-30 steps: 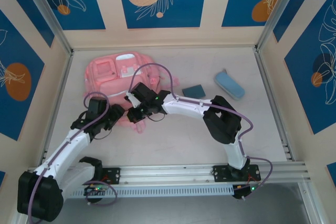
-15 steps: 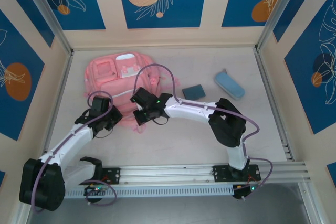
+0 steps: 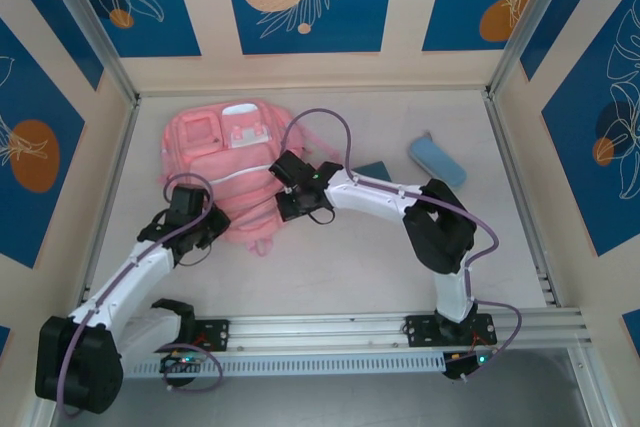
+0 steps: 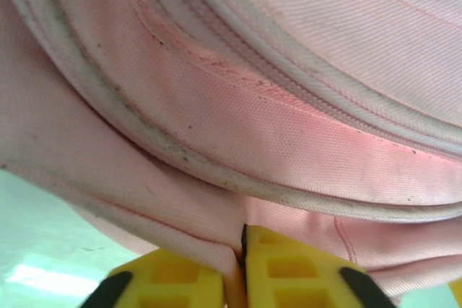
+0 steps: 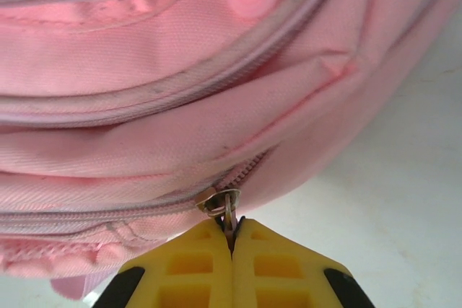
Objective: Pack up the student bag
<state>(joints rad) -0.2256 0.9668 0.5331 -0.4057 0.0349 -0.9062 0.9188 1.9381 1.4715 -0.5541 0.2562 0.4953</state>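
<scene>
Since a second ago the right gripper (image 3: 289,197) has travelled rightward along the near edge of the student bag (image 3: 225,157), and the left gripper (image 3: 207,225) has barely moved at the bag's near-left corner. The bag lies flat in the far left part of the table (image 3: 400,277), close to the left rail and the back wall. Bare tabletop stretches between it and the arm bases. To the right sit a small teal item (image 3: 374,170), partly behind the right arm, and a light-blue pencil case (image 3: 437,162) farther right.

The bag is pink woven cloth with pale piped seams, a grey-white zip track and white patches on top. In the left wrist view the yellow fingers (image 4: 195,283) are pressed together on a thin fold of its fabric. In the right wrist view the yellow fingers (image 5: 271,268) are clamped on the small metal zip pull (image 5: 228,210) at the bag's lower seam, above speckled white tabletop.
</scene>
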